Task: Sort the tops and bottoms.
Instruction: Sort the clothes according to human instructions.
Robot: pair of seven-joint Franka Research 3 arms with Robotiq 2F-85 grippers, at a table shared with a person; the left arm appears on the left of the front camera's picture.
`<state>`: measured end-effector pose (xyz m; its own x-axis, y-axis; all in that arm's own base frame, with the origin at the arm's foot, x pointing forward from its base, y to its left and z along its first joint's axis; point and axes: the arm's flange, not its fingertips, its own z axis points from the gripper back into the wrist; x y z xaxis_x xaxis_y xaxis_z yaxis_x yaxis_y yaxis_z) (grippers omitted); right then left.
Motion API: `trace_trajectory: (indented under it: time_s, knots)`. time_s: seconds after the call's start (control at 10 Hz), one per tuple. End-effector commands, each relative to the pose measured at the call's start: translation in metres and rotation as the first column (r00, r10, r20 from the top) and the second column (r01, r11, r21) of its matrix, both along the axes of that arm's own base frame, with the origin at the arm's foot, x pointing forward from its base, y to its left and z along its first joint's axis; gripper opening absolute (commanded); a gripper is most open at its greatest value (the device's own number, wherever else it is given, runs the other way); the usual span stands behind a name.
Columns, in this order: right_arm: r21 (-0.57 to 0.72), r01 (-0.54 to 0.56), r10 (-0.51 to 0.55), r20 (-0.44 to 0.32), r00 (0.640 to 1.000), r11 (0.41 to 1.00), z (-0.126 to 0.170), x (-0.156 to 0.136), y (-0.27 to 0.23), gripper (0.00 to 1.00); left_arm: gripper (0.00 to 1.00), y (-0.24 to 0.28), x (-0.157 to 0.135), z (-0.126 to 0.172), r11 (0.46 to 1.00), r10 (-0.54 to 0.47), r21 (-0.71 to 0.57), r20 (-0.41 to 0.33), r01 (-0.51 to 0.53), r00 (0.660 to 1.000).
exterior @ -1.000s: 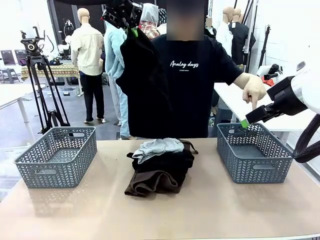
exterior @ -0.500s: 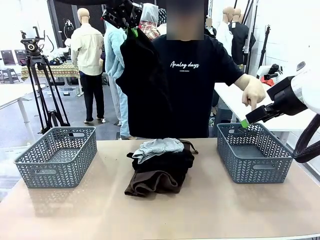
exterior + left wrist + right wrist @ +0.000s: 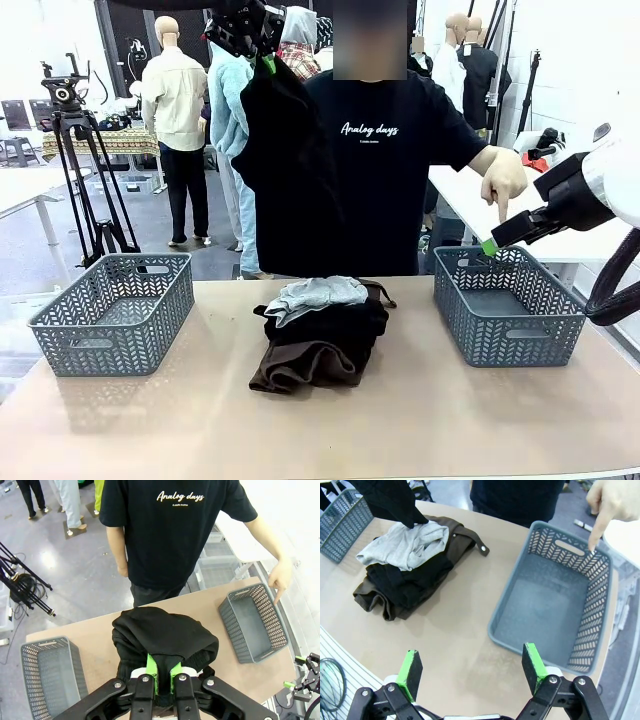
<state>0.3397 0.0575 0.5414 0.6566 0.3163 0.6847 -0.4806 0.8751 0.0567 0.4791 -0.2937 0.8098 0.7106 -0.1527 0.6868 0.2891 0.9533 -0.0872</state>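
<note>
Black garment (image 3: 290, 170) hangs upper left, clamped in left gripper (image 3: 266, 62); baskets (image 3: 112, 345) empty, centre pile (image 3: 320, 340) unsorted; right gripper (image 3: 472, 666) agape.

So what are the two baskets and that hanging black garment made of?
The left basket and the right basket: probably moulded plastic, matte grey; the walls are a rigid herringbone lattice. The black garment: apparently soft matte cloth; it drapes and bunches in folds.

Left gripper (image 3: 163, 666) is way up high over the tabletop's far edge, fingers pointing down, pinched tight on a black garment (image 3: 165, 632). Right gripper (image 3: 470, 655) hangs near the far right corner, tilted down, jaws spread wide, holding nothing.
</note>
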Motion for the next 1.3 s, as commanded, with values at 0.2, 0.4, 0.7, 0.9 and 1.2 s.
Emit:
trace_trajectory:
  time_s: [0.2,0.4,0.7,0.9,1.2]
  knots:
    - [0.011,-0.001,0.001,-0.002,1.000,1.000,-0.001,0.002,0.000,1.00,0.00,0.001,-0.002,0.004,1.000,0.001,-0.002,0.005,-0.001,1.000]
    - [0.011,-0.001,0.001,-0.002,1.000,1.000,-0.001,0.002,0.000,1.00,0.00,0.001,-0.002,0.004,1.000,0.001,-0.002,0.005,-0.001,1.000]
    - [-0.002,0.020,-0.020,0.019,1.000,1.000,0.006,-0.028,-0.018,1.00,0.00,0.001,-0.002,0.004,1.000,0.001,-0.002,0.005,-0.001,1.000]
    - [-0.029,0.096,-0.095,0.027,0.995,0.995,0.015,-0.086,-0.071,1.00,0.00,0.001,-0.002,0.004,1.000,0.001,-0.002,0.005,-0.001,1.000]
    - [-0.031,0.207,-0.206,0.020,0.978,0.978,0.020,-0.144,-0.131,1.00,0.00,0.001,-0.002,0.004,1.000,0.001,-0.002,0.005,-0.001,1.000]
